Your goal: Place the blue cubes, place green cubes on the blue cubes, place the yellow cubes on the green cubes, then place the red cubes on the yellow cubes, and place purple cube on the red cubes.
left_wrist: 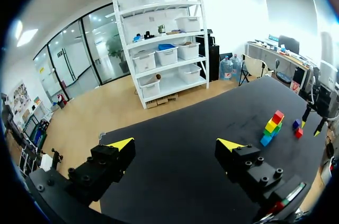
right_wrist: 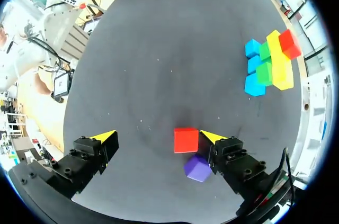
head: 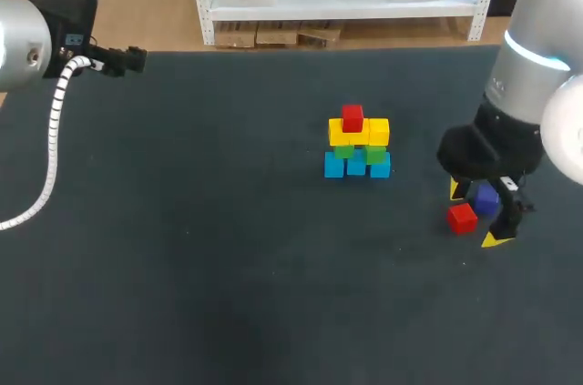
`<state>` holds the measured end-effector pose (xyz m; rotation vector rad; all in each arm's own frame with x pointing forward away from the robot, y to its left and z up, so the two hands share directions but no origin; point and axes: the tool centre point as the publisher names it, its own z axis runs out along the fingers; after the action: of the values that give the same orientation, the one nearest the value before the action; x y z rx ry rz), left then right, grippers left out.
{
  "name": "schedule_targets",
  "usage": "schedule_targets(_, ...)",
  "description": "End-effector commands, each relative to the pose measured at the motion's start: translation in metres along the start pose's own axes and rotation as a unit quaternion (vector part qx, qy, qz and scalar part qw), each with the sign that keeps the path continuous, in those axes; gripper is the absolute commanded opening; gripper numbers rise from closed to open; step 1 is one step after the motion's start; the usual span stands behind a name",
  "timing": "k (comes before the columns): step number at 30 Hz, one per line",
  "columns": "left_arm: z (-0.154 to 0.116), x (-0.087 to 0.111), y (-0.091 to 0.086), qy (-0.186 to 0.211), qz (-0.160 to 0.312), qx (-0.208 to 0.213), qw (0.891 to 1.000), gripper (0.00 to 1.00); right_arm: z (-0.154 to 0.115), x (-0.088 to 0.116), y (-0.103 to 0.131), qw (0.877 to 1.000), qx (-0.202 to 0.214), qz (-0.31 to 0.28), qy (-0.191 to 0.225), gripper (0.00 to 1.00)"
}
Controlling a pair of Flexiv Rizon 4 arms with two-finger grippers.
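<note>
A cube stack (head: 356, 143) stands mid-table: blue cubes (head: 334, 166) at the bottom, green cubes (head: 374, 155) on them, yellow cubes (head: 378, 131) above, and one red cube (head: 352, 117) on top. To its right a loose red cube (head: 462, 218) and a purple cube (head: 485, 197) lie on the mat. My right gripper (head: 475, 213) hangs open over them. In the right wrist view the red cube (right_wrist: 186, 140) lies between the fingers, close to one of them, and the purple cube (right_wrist: 197, 168) sits beside that finger. My left gripper (left_wrist: 175, 143) is open and empty, high over the table's far left.
The dark table (head: 200, 248) carries nothing else. From the left wrist view the stack (left_wrist: 271, 126) and my right gripper (left_wrist: 311, 121) are far off across the table.
</note>
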<state>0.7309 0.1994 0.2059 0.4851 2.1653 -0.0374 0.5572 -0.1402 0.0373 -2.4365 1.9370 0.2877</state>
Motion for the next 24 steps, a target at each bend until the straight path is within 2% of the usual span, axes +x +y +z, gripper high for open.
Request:
schedule_targets(1,0.001,0.000,0.000,-0.002,-0.001,-0.001,1.000,1.00,-0.002,0.002,-0.003,1.000,-0.005,0.000,-0.003,1.00)
schedule_targets(13,0.001,0.000,0.000,-0.002,-0.001,-0.001,1.000,1.00,-0.002,0.002,-0.003,1.000,-0.005,0.000,-0.003,1.00)
schedule_targets(16,0.001,0.000,0.000,-0.002,-0.001,-0.001,1.000,1.00,0.002,0.002,-0.008,1.000,0.000,-0.004,0.005,1.00)
schedule_targets(18,0.001,0.000,0.000,-0.002,-0.001,-0.001,1.000,1.00,0.008,-0.001,-0.012,1.000,0.000,-0.014,-0.004,1.00)
schedule_targets(24,0.001,0.000,0.000,-0.002,-0.001,-0.001,1.000,1.00,0.019,-0.008,-0.017,0.999,0.013,-0.026,0.019,1.00)
